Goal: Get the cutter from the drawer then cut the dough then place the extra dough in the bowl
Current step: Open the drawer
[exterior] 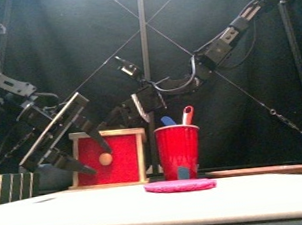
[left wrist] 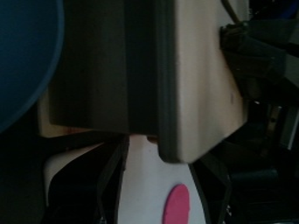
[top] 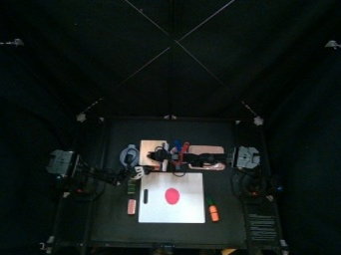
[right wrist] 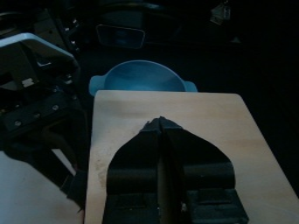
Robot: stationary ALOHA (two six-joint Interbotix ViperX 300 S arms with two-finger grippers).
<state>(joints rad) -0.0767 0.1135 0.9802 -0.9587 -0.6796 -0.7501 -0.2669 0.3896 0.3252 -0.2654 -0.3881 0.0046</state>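
Observation:
The pale wooden box [exterior: 108,157] with its red drawer front stands at the back left, beside the red cup [exterior: 179,152] that holds a blue and a red toy knife. A flat pink dough disc [top: 170,195] lies on the white cutting board [top: 194,207]. My left gripper [exterior: 99,143] hangs open just in front of the drawer front; its wrist view shows the box's edge [left wrist: 193,79] between the spread jaws. My right gripper [right wrist: 160,123] is shut, its tip down on the box's top [right wrist: 216,131]. No cutter shows.
The blue-grey bowl [right wrist: 140,77] sits beside the box on the left. An orange toy [top: 212,212] lies by the board's right edge and a small red one [top: 132,206] by its left edge.

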